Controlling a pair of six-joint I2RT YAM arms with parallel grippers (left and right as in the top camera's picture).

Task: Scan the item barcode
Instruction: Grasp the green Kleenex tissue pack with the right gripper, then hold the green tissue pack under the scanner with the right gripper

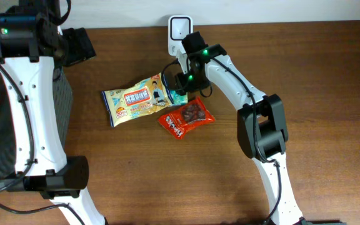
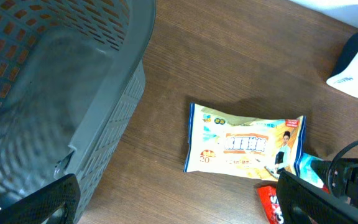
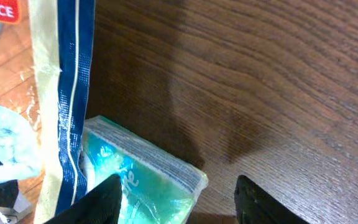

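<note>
1. The right gripper (image 3: 178,186) stands half-open astride the teal packet (image 3: 143,175), with its right finger clear of it.
2. The left gripper (image 2: 179,183) gapes wide, empty, beside the basket (image 2: 114,118).
3. The teal packet touches the yellow wipes pack (image 1: 139,99), near the scanner (image 1: 180,28); open table (image 1: 317,69) lies to the right.

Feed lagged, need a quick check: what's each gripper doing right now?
Left gripper: open, empty.
Right gripper: open, jaws either side of the teal packet corner, not clamped.
</note>
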